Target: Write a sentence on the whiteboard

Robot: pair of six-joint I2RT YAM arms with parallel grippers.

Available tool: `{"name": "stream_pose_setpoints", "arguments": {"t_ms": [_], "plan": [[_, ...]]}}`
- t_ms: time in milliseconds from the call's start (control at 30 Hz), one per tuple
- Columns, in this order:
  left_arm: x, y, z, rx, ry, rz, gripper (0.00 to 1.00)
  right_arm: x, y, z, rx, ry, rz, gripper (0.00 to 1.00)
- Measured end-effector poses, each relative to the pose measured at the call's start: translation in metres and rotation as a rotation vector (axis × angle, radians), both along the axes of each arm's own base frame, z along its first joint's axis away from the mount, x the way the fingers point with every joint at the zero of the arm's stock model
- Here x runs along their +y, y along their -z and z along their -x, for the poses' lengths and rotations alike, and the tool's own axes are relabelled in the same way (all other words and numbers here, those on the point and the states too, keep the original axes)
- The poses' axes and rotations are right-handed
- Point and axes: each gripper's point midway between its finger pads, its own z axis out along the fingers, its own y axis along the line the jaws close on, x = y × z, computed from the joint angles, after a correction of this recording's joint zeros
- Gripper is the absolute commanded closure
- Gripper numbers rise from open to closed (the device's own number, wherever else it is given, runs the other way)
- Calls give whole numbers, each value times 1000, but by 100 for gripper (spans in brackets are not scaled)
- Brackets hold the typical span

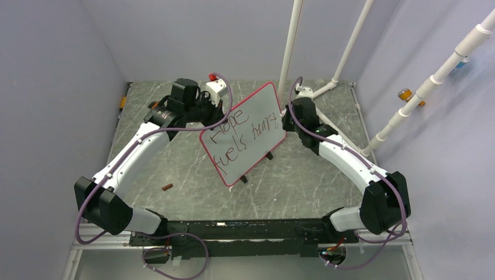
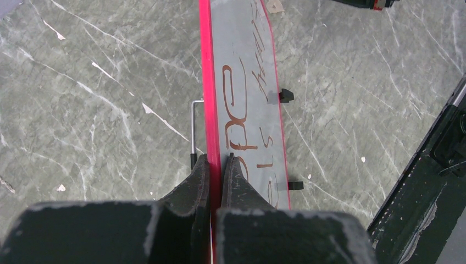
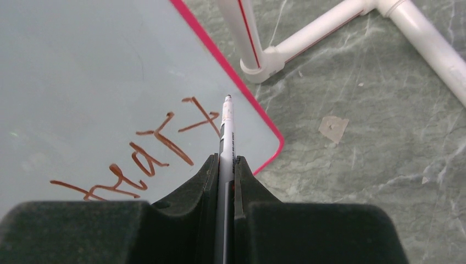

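Red-framed whiteboard (image 1: 245, 134) edge in clenched left end effector (image 2: 216, 159); marker (image 3: 227, 121) in clenched right end effector (image 3: 224, 159).

pale lavender-grey walls (image 1: 52, 87) close in three sides. the table (image 1: 303, 181) has a grey-green marbled top with thin white veins. white plastic pipes (image 1: 290, 46) rise at the back right. the light is soft and even.

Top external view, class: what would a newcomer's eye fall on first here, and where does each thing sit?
The red-framed whiteboard sits tilted at mid-table, with the sentence in red-brown handwriting across it. The left hand is clamped on one framed edge of the board. The right hand grips a marker whose tip sits by the last word, near the board's corner.
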Motion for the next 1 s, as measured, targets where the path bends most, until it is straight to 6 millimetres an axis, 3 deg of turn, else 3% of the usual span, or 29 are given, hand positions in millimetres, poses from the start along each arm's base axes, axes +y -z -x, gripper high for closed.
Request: {"name": "stream_pose_setpoints", "arguments": {"t_ms": [233,600,1000], "plan": [[0,0,0,0,1,0,100,-7,-16,-12,-36,28,-19,100],[0,0,0,0,0,0,100,-3,-3,-16,0,7,-27,100],[0,1,0,2,-2,-3,100,1,-2,-16,6,-15,-48,100]]}}
